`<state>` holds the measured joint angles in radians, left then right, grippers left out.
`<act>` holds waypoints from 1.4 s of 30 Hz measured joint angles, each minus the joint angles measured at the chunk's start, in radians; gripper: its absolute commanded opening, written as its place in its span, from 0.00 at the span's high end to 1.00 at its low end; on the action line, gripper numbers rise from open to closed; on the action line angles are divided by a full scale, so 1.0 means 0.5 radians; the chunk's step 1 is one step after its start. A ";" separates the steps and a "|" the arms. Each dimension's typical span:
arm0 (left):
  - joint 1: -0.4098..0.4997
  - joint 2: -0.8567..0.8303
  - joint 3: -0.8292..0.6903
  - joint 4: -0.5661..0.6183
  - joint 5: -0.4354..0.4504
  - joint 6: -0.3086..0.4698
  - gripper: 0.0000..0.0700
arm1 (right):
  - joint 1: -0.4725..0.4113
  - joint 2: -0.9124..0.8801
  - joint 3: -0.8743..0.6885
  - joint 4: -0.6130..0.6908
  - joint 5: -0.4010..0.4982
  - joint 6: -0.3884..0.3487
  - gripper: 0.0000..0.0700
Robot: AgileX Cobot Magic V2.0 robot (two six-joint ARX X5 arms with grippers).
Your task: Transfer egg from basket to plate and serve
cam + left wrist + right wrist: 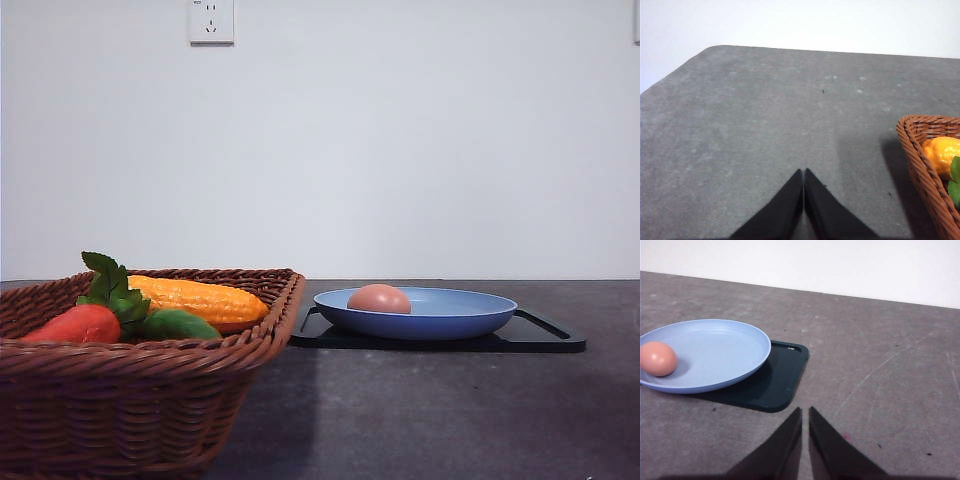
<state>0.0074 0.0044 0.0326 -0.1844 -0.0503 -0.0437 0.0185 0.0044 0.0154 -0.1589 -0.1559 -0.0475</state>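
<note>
The egg [379, 298] lies in the blue plate [460, 318], toward its left side. The plate sits on a flat black tray [545, 338]. To the left, nearer, the brown basket [120, 400] holds a yellow corn [200, 298], a red vegetable with green leaves [80, 323] and something green, maybe a cucumber [180, 325]. All rest on a gray tabletop [420, 420] before a white wall with a socket [211, 20]. The left tool [803, 172] and the right tool [805, 411] are pressed together with nothing in them, above bare tabletop.
</note>
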 measured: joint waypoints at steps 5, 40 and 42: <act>0.000 0.000 0.000 0.000 0.000 0.000 1.00 | 0.000 0.000 0.000 0.000 0.000 0.000 1.00; 0.000 0.000 0.000 0.001 0.000 0.000 1.00 | 0.000 0.000 0.000 0.000 0.000 0.000 1.00; 0.000 0.000 0.000 0.000 0.000 0.000 1.00 | 0.000 0.000 0.000 0.000 0.000 0.000 1.00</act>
<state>0.0074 0.0044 0.0326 -0.1844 -0.0502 -0.0437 0.0185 0.0044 0.0154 -0.1589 -0.1558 -0.0475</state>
